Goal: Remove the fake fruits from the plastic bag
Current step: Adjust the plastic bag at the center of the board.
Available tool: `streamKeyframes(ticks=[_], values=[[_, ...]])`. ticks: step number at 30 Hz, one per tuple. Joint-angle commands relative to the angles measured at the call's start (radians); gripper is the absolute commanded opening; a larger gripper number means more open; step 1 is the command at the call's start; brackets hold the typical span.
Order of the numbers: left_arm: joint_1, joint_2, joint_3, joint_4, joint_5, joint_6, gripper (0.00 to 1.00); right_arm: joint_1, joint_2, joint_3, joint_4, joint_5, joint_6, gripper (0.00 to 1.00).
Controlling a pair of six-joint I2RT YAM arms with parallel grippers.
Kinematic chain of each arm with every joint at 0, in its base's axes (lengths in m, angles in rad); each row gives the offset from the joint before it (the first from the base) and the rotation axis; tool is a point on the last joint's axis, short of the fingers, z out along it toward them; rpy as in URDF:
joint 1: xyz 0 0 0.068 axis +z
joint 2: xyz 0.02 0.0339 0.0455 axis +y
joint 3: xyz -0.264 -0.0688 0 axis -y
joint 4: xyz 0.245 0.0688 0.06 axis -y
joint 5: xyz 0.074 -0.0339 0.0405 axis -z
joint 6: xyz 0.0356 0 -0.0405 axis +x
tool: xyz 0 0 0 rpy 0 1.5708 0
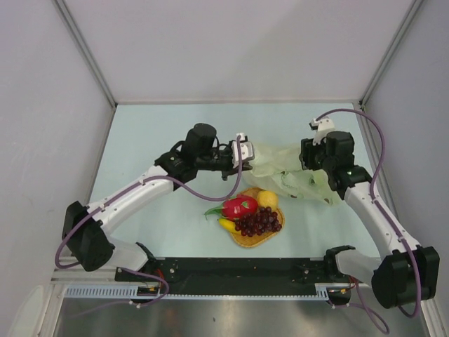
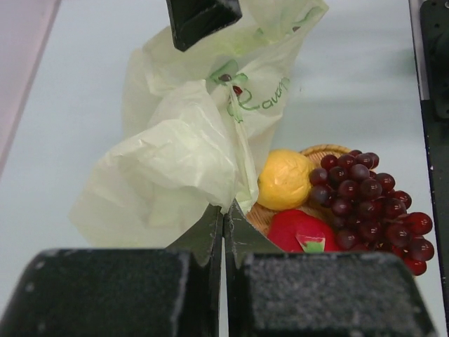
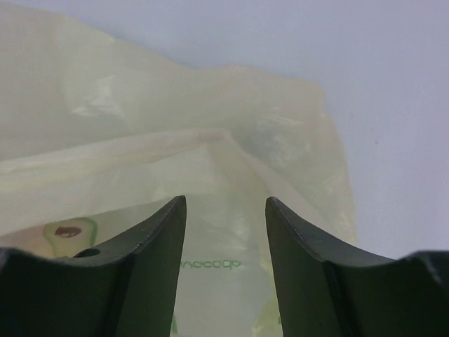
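The left gripper (image 2: 223, 213) is pinched shut on a fold of the plastic bag (image 2: 175, 161), which lies crumpled beside the woven mat (image 2: 324, 149). Its green print (image 2: 263, 102) is too creased to read. On the mat sit the lemon (image 2: 284, 179), grape bunch (image 2: 368, 203), a half-hidden dragon fruit (image 2: 298, 230) and the banana (image 1: 226, 225), which only the overhead view shows. The right gripper (image 3: 226, 203) hangs over the bag with its jaws apart.

Thin, crinkled, translucent plastic bag (image 2: 182, 147); mat (image 2: 323, 150) seemingly woven.

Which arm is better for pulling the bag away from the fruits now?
Left, probably. The left pincer looks shut on the edge of the plastic bag, beside the fake fruits. The right pincer hangs open over it, gripping nothing.
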Motion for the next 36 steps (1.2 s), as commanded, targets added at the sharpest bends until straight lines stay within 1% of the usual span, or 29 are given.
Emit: streamKeyframes(ticks=[1,3,5,8,9,10,11,12,13,14,17,19,22,23,24,26,27,28,29,30,31,32,34,35,36], values=[[-0.001,0.014,-0.014,0.042,-0.021,-0.086,0.00,0.052,-0.099,0.007,0.012,-0.042,-0.053,0.54],[-0.001,0.052,0.024,-0.013,-0.004,-0.124,0.00,0.091,-0.131,-0.002,0.018,-0.008,-0.080,0.55],[0.003,0.060,0.054,-0.023,0.028,-0.153,0.00,0.124,-0.145,-0.009,0.015,0.013,-0.120,0.54],[0.005,0.033,0.055,0.005,0.051,-0.177,0.00,0.155,-0.151,-0.013,-0.014,-0.043,-0.198,0.48],[0.005,0.024,0.058,0.005,0.055,-0.174,0.00,0.159,-0.129,-0.012,-0.025,-0.046,-0.218,0.41],[0.005,0.021,0.071,0.000,0.062,-0.169,0.00,0.161,-0.109,-0.012,-0.040,-0.037,-0.217,0.38],[0.005,0.016,0.074,-0.012,0.063,-0.164,0.00,0.162,-0.090,-0.012,-0.045,-0.030,-0.215,0.33],[0.005,0.011,0.075,-0.015,0.066,-0.154,0.00,0.161,-0.051,-0.013,-0.049,-0.017,-0.217,0.31],[0.005,0.001,0.075,-0.015,0.068,-0.148,0.00,0.159,-0.035,-0.013,-0.046,-0.016,-0.220,0.29],[0.005,-0.004,0.074,-0.015,0.071,-0.144,0.00,0.159,-0.027,-0.018,-0.037,-0.023,-0.229,0.25],[0.004,-0.007,0.077,-0.012,0.069,-0.151,0.00,0.161,0.019,-0.024,-0.022,-0.094,-0.278,0.17],[0.005,-0.003,0.090,-0.020,0.071,-0.149,0.00,0.161,0.080,-0.024,-0.017,-0.108,-0.310,0.14],[0.004,-0.001,0.094,-0.020,0.074,-0.149,0.00,0.127,0.163,-0.025,0.001,-0.132,-0.326,0.10],[0.004,-0.004,0.094,-0.018,0.077,-0.149,0.00,0.107,0.225,-0.025,0.017,-0.138,-0.323,0.09],[0.005,-0.007,0.094,-0.020,0.078,-0.144,0.00,0.077,0.262,-0.025,0.068,-0.128,-0.317,0.08],[0.005,-0.012,0.092,-0.026,0.082,-0.138,0.00,0.046,0.339,-0.024,0.138,-0.099,-0.312,0.09],[0.005,-0.016,0.089,-0.032,0.083,-0.128,0.00,0.024,0.359,-0.024,0.211,-0.052,-0.312,0.11],[0.007,-0.019,0.080,-0.038,0.086,-0.123,0.00,0.014,0.375,-0.024,0.248,-0.021,-0.312,0.14],[0.005,-0.024,0.071,-0.039,0.089,-0.118,0.00,0.003,0.393,-0.024,0.277,0.007,-0.291,0.21],[0.007,-0.035,0.060,-0.041,0.094,-0.111,0.00,-0.023,0.417,-0.024,0.370,0.079,-0.269,0.25],[0.007,-0.041,0.033,-0.026,0.095,-0.109,0.00,-0.037,0.427,-0.021,0.397,0.104,-0.249,0.29],[0.005,-0.045,0.019,-0.014,0.091,-0.115,0.01,-0.049,0.434,-0.010,0.409,0.110,-0.232,0.36],[0.008,-0.052,-0.003,0.013,0.091,-0.124,0.00,-0.072,0.445,-0.001,0.412,0.098,-0.203,0.41],[0.008,-0.049,-0.003,0.014,0.094,-0.125,0.00,-0.074,0.447,0.001,0.412,0.096,-0.194,0.48],[0.011,-0.044,-0.003,0.014,0.094,-0.121,0.00,-0.077,0.445,0.001,0.406,0.095,-0.179,0.52]])
